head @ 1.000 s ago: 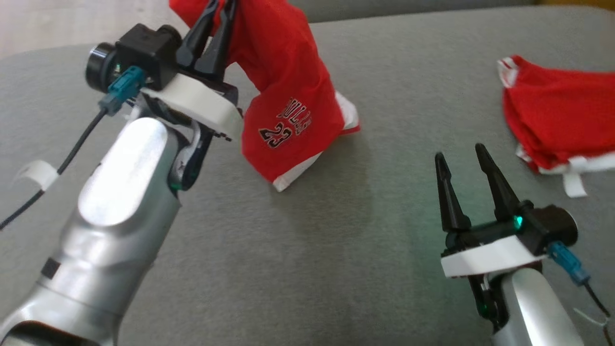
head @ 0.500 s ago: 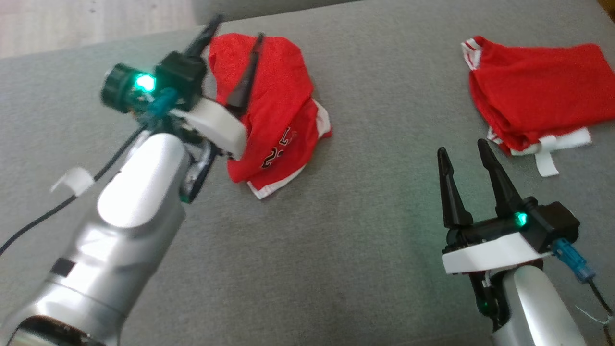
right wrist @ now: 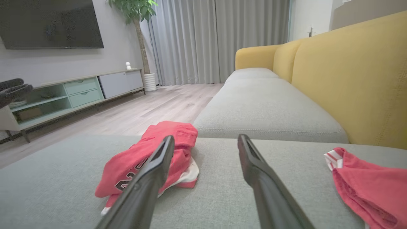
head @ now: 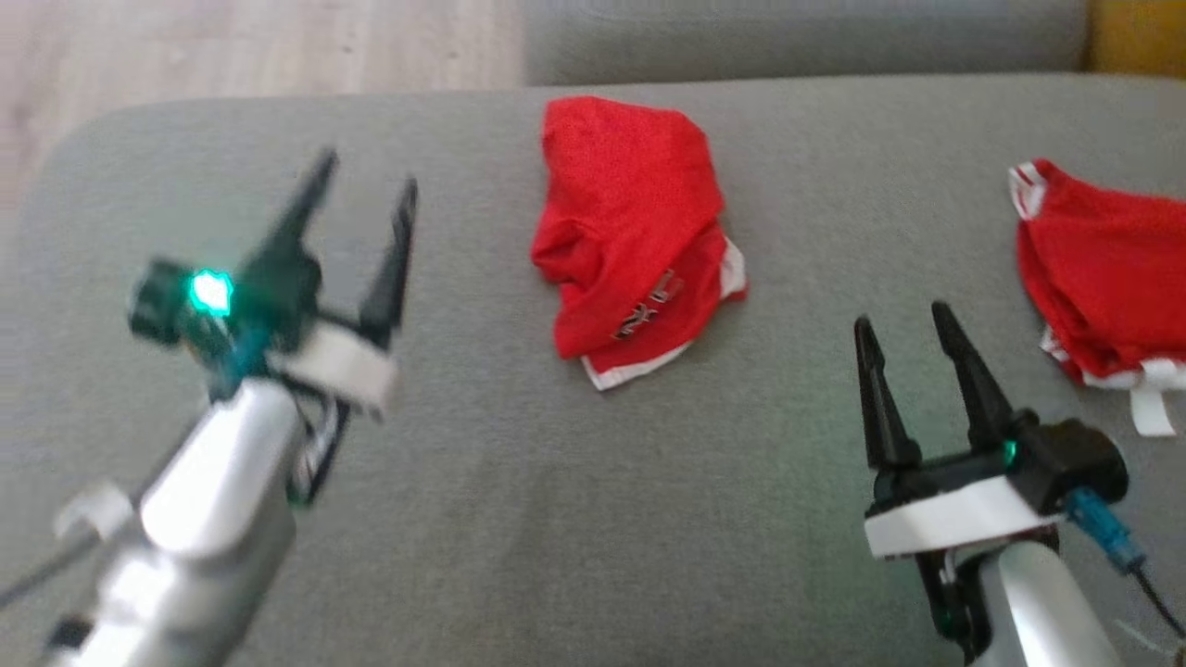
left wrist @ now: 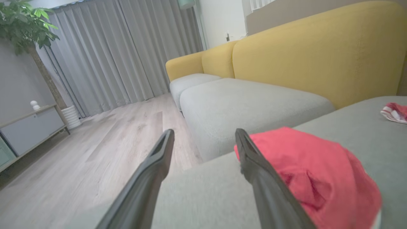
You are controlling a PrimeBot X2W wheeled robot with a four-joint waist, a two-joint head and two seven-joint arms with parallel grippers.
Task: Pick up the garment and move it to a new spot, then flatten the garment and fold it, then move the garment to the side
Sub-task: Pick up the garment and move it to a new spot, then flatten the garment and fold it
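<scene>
The garment (head: 630,232), a red jersey with white trim and dark lettering, lies in a crumpled heap on the grey cushion (head: 574,519) near its far edge. My left gripper (head: 366,176) hovers open and blurred to the left of it, well apart, with nothing between its fingers. From the left wrist view the garment (left wrist: 311,168) sits just right of the left gripper (left wrist: 204,132). My right gripper (head: 903,318) stands open and empty at the lower right. In the right wrist view the garment (right wrist: 127,168) lies ahead and left of the right gripper (right wrist: 206,137).
A second red garment (head: 1103,269) with white trim lies folded at the right of the picture, also seen as the red garment (right wrist: 365,178). Beyond the cushion's far edge are wooden floor (head: 232,46) and a yellow-backed sofa (left wrist: 318,54).
My left gripper opened and let go of the garment, which dropped from hanging into a heap on the cushion. The left gripper drew back to the left. The head camera also shifted.
</scene>
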